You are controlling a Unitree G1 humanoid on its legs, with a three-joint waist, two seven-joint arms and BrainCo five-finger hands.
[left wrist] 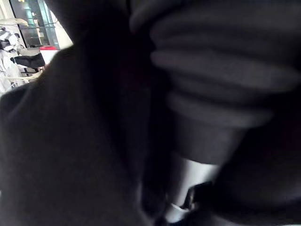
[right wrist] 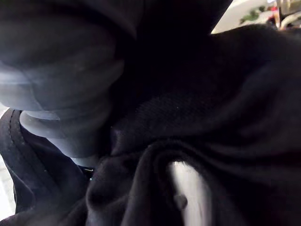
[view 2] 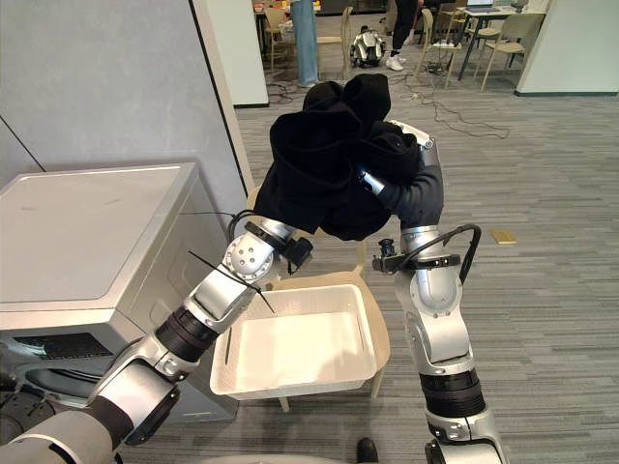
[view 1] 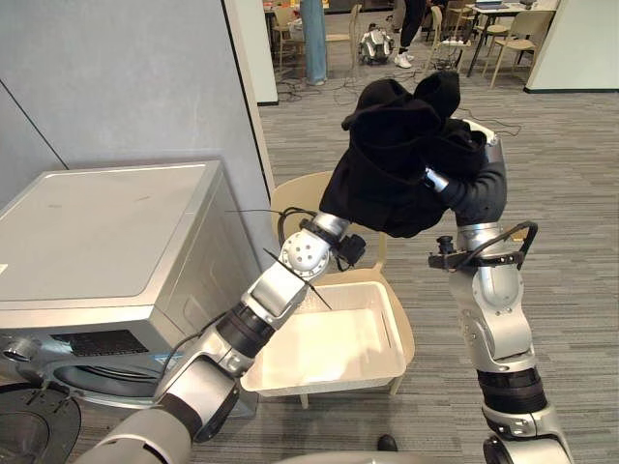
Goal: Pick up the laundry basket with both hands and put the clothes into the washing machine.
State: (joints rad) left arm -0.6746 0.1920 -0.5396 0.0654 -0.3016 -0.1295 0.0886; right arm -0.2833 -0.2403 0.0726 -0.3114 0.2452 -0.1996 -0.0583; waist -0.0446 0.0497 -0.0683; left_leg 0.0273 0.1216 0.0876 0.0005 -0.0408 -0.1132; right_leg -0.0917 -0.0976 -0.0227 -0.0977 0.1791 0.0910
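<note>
A bundle of black clothes hangs in the air, held up between my two arms above the white laundry basket. The basket's inside looks bare. My left arm rises from the lower left and my left hand is buried under the cloth. My right hand presses into the bundle from the right, its fingers curled into folds of the fabric. The silver washing machine stands to the left, with its drum opening low on the front.
The basket rests on a beige chair beside the machine. The machine's round door hangs open at the lower left. A grey wall stands behind. Chairs, tables and a person's legs are far back across the floor.
</note>
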